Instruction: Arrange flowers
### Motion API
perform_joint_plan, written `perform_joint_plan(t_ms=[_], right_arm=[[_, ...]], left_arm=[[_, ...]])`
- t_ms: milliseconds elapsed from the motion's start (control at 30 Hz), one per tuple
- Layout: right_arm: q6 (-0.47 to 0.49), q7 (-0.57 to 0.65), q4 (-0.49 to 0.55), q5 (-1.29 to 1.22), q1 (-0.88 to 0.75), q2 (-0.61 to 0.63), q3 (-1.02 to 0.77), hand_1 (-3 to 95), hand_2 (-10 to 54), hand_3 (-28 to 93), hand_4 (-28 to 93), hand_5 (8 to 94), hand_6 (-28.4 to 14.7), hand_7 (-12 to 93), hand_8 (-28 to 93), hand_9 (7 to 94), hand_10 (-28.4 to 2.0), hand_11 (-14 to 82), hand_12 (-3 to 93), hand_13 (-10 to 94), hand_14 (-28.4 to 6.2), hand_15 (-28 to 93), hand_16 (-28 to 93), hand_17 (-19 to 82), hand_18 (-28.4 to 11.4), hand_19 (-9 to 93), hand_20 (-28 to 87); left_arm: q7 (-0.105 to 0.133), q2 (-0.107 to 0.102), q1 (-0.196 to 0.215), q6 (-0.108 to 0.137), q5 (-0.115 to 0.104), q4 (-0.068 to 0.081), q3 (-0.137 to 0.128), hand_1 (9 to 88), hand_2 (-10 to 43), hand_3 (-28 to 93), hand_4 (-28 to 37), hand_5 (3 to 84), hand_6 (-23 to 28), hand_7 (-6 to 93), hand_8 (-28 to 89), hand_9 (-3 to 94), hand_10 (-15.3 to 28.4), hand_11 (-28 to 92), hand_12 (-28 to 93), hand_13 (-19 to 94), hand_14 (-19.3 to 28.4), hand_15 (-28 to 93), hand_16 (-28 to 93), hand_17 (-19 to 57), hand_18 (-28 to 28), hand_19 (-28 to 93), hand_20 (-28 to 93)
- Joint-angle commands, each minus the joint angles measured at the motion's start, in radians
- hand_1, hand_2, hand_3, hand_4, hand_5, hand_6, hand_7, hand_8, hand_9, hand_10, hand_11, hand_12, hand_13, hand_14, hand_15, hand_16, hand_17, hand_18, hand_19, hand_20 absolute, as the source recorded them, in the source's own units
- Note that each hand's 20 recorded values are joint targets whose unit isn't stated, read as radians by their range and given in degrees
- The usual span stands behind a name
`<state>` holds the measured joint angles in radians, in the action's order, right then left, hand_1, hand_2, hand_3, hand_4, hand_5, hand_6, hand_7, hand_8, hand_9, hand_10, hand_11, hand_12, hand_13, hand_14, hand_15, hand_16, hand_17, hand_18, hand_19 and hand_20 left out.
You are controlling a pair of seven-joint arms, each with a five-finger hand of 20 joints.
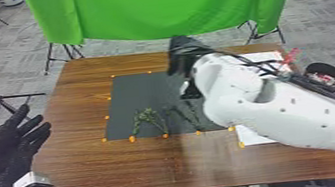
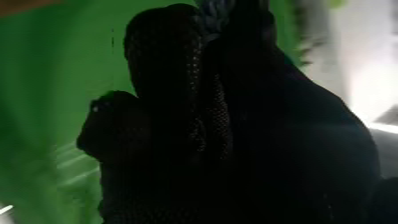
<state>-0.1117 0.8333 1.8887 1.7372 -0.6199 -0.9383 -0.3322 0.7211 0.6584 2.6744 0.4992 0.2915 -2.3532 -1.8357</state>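
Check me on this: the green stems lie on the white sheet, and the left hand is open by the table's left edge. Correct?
Not quite: the head view shows the green stems on the dark mat. The left hand is open by the left edge of the table, as you say.

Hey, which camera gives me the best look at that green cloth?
The head view: it shows the green cloth as a broad sheet hanging beyond the far edge of the table. The right wrist view has it as a green backdrop, with the right hand in front covering much of it.
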Motion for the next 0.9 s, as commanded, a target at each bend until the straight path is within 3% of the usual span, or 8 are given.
perform_joint_plan(t_ms=[33,67,167,233,300,533,633,900], right_arm=[[-0.005,-0.052,-0.052,0.029,0.025,-0.228,0.12,62.1,-9.5,74,-27,75.9,0.3,30,9,91.4,-7.9,7.5,32.6,86,-2.3,49,25,57,-11.1,93,15],[0.013,-0.059,-0.072,0.045,0.001,-0.253,0.113,62.0,-9.5,74,-27,75.8,0.3,30,9,91.4,-7.8,7.5,32.7,85,-2.3,49,25,56,-11.1,93,15],[0.03,-0.085,-0.136,0.048,-0.038,-0.319,0.118,61.6,-9.5,74,-27,75.5,0.5,30,8,91.2,-7.7,7.5,32.6,85,-2.4,49,24,56,-11.3,93,15],[-0.009,-0.082,-0.184,0.053,-0.023,-0.354,0.162,61.5,-9.5,74,-26,75.4,0.6,31,8,91.3,-7.6,7.5,32.5,85,-2.5,49,24,56,-11.4,93,16],[-0.013,-0.073,-0.215,0.041,-0.022,-0.374,0.171,61.4,-9.5,74,-27,75.3,0.7,31,7,91.3,-7.6,7.6,32.5,85,-2.5,49,24,56,-11.5,93,16],[-0.06,-0.017,-0.293,0.024,0.039,-0.415,0.245,60.8,-9.5,73,-27,74.7,0.9,31,6,91.6,-7.4,7.7,32.4,85,-2.6,50,24,55,-11.5,93,16],[-0.066,-0.006,-0.31,0.033,0.041,-0.419,0.255,60.4,-9.5,73,-27,73.6,0.8,31,5,91.4,-7.3,7.7,32.5,85,-2.8,50,24,55,-11.7,93,17],[-0.012,0.035,-0.335,0.034,0.046,-0.421,0.256,58.6,-9.5,73,-27,72.0,0.0,29,4,90.4,-7.5,7.6,32.1,84,-3.2,51,23,54,-12.2,93,17]], left_arm=[[-0.074,0.081,-0.064,-0.01,0.046,0.017,0.024,30.1,7.0,65,-20.6,35.2,8.9,10.5,-8,30.5,18.8,28,11,20,25.7,56,-12,-7.9,25.8,51,5],[-0.098,0.1,-0.077,-0.018,0.067,0.023,0.024,30.1,7.0,65,-20.6,35.2,8.9,10.4,-8,30.5,18.8,28,11,20,25.7,56,-12,-7.9,25.8,51,5],[-0.116,0.129,-0.094,-0.014,0.077,0.033,0.025,30.1,7.0,65,-20.5,35.2,8.9,10.4,-8,30.5,18.8,28,11,20,25.7,56,-12,-8.0,25.8,51,5],[-0.096,0.129,-0.092,-0.009,0.064,0.035,0.028,30.1,7.0,65,-20.5,35.2,8.9,10.5,-8,30.5,18.8,29,11,20,25.7,56,-12,-8.0,25.8,51,5],[-0.115,0.145,-0.112,-0.02,0.087,0.039,0.031,30.1,7.0,65,-20.4,35.2,8.9,10.5,-8,30.5,18.8,29,11,20,25.7,56,-12,-8.0,25.8,51,5],[-0.14,0.125,-0.182,-0.026,0.104,0.054,0.05,30.1,6.8,65,-20.3,35.2,8.8,10.5,-8,30.6,18.8,29,11,20,25.7,56,-12,-8.0,25.9,51,5],[-0.132,0.112,-0.192,-0.034,0.098,0.056,0.065,30.1,6.7,65,-20.3,35.1,8.8,10.6,-8,30.6,18.8,29,11,20,25.7,56,-12,-8.0,25.9,51,5],[-0.161,0.124,-0.226,-0.063,0.118,0.066,0.075,30.2,6.6,65,-20.6,35.2,8.8,10.5,-8,30.6,18.8,29,11,20,25.6,56,-12,-8.0,25.9,51,5]])
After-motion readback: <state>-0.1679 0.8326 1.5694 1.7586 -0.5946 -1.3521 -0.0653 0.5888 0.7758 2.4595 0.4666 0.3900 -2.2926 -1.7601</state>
